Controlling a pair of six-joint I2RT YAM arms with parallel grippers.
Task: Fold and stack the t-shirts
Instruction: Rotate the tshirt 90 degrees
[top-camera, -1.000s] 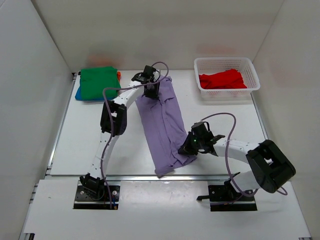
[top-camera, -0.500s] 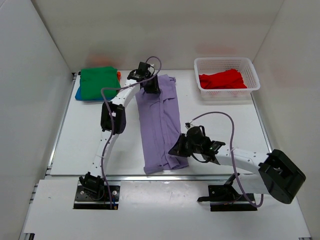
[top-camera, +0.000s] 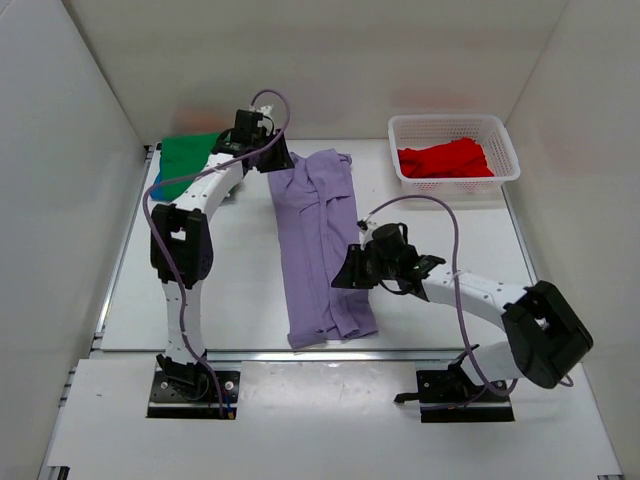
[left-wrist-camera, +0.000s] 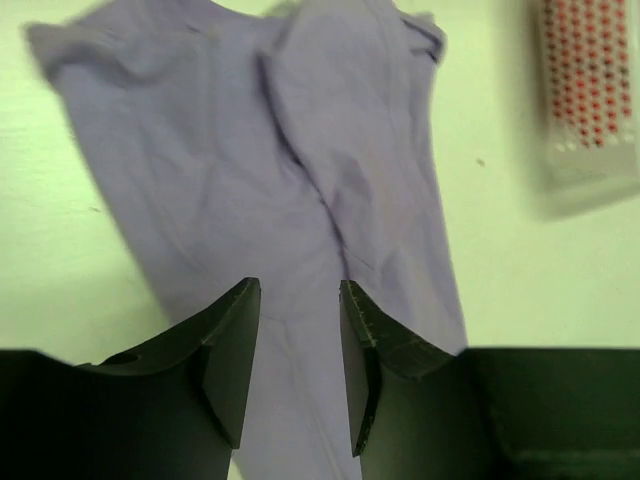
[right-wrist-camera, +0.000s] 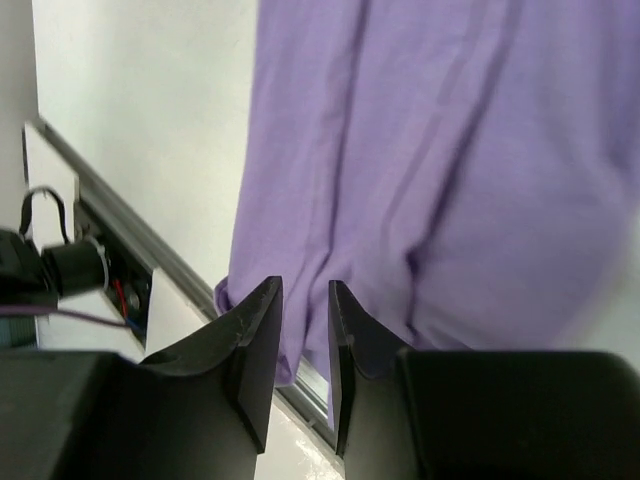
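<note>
The lavender t-shirt (top-camera: 318, 240) lies flat on the desk (top-camera: 240, 280) as a narrow strip, its long axis running from the far side to the near edge. The left end effector (top-camera: 275, 158) hangs just off its far-left corner, jaws apart and empty. The right end effector (top-camera: 346, 273), slightly parted and also empty, sits at the strip's right edge and nearer the near hem, which suits an end-over-end fold, though whether it touches cloth is unclear.

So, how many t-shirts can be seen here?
4: lavender one spread in the middle, red one in the basket, green one far left on a blue one. More may be hidden beneath.
</note>
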